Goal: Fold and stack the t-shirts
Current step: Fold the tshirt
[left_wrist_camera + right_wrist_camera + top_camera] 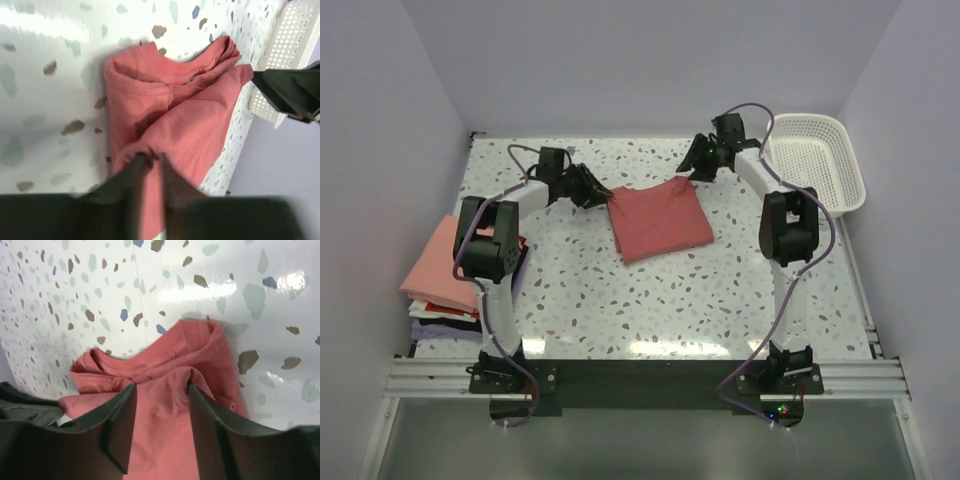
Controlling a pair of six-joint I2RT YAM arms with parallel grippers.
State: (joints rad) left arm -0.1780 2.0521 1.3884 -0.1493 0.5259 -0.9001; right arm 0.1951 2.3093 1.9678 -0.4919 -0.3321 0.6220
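Note:
A brick-red t-shirt [660,222] lies folded in a rough rectangle in the middle of the table. My left gripper [603,195] is at its far left corner and is slightly open, letting go of the red fabric [170,115], as the left wrist view [152,159] shows. My right gripper [688,172] is at the far right corner. Its jaws stand apart [162,385], astride a raised ridge of the shirt [165,405]. A stack of folded t-shirts [440,270], salmon-pink on top with lavender and dark ones under it, lies at the table's left edge.
A white lattice basket [815,160] stands at the back right, behind the right arm; it also shows in the left wrist view [290,40]. The speckled table [650,310] runs between walls on the left, back and right.

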